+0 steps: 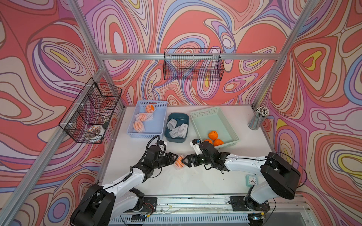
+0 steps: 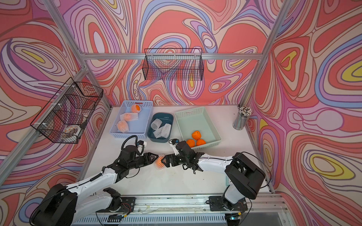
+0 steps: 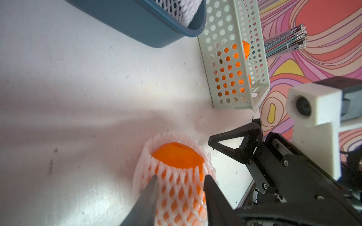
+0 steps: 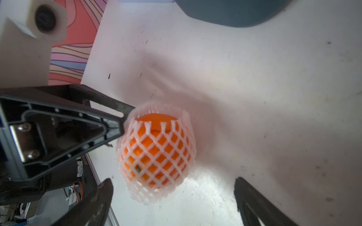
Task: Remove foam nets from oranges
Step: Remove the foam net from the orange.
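Observation:
An orange in a white foam net point(image 1: 179, 162) point(image 2: 159, 162) lies on the white table between my two arms. In the left wrist view the left gripper point(image 3: 181, 178) has its two fingers pressed against the sides of that foam net point(image 3: 176, 187), and bare orange point(image 3: 176, 156) shows at the sleeve's open end. My left gripper point(image 1: 175, 157) reaches it from the left. My right gripper point(image 1: 185, 162) point(image 4: 172, 184) stands wide open just short of the netted orange point(image 4: 156, 152), touching nothing. Three more netted oranges point(image 1: 141, 117) lie in a lavender basket point(image 1: 163, 117). Three bare oranges point(image 1: 214, 138) sit in a mint basket point(image 1: 231, 125).
A dark teal bin point(image 1: 174, 140) holding empty foam nets point(image 1: 177, 127) stands between the two baskets. A cup of pencils point(image 1: 258, 119) is at the back right and a small clock point(image 1: 252, 180) by the right arm. Black wire baskets point(image 1: 193, 65) hang on the walls.

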Robot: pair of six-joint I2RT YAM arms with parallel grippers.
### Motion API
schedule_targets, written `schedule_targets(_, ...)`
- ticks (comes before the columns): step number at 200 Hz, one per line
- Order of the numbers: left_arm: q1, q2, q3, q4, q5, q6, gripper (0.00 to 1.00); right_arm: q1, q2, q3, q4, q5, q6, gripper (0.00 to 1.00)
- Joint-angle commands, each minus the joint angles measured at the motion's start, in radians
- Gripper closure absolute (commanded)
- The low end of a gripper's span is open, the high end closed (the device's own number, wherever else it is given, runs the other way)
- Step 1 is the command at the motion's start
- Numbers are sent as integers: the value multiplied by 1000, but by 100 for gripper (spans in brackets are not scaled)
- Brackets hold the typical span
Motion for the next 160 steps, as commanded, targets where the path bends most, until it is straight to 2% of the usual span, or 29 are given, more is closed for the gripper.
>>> schedule_targets(1,4,5,-17,57,31,-1,60,7,26,28,47,-33,-52,3)
schedule_targets(101,1,-35,-66,122,77,-19,67,7,95,62,96,-57,-78,17)
schedule_targets(133,1,-56,-78,129,81,-21,68,7,105,71,94,-65,-83,26)
schedule_targets(160,1,-79,-82,123,82,-20,68,7,114,75,96,-74,-82,42)
